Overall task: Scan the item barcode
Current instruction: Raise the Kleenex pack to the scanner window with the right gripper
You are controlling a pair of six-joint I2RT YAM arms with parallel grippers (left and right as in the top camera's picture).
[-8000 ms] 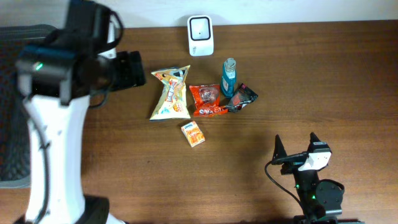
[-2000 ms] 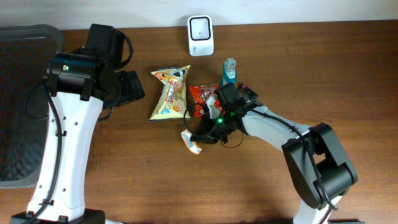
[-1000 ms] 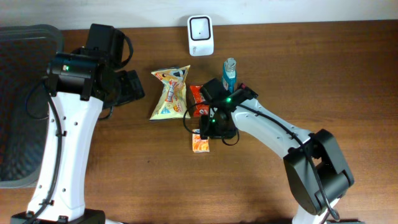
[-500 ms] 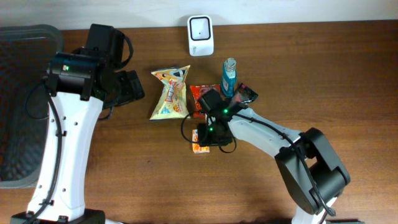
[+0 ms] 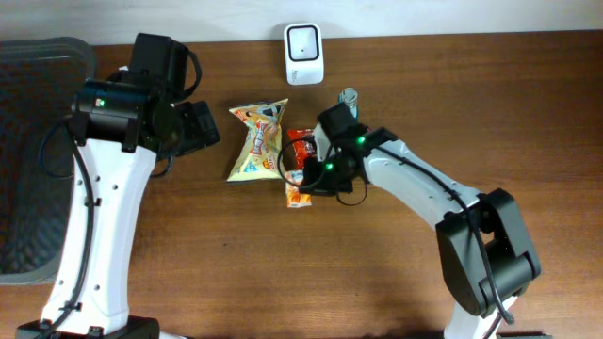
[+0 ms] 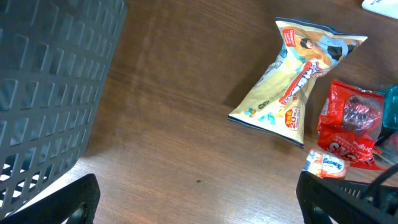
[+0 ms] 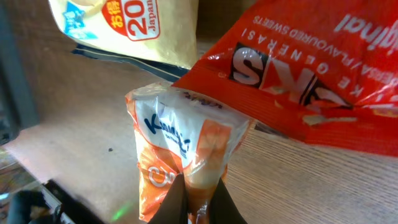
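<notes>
- The right claw [image 7: 194, 202] is pinched shut on one end of the small orange packet [image 7: 183, 152], low over the table [image 5: 236, 273].
- The packet's long axis runs straight out from the claw, with its far end toward the yellow bag [image 7: 134, 28].
- The red packet [image 7: 311, 81] overlaps that far end.
- The white scanner [image 5: 304, 40] stands well apart.
- The left claw [image 6: 198, 202] gapes open near the grey basket [image 6: 43, 93].

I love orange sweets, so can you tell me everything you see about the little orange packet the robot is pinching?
The little orange packet is a shiny, crinkly plastic wrapper, orange and white with blue writing. The right gripper has its jaws shut on one crimped end, so the packet points away from it. Its far end meets a corner of the red snack bag, close to the yellow bag. Whether it is lifted I cannot tell.
</notes>
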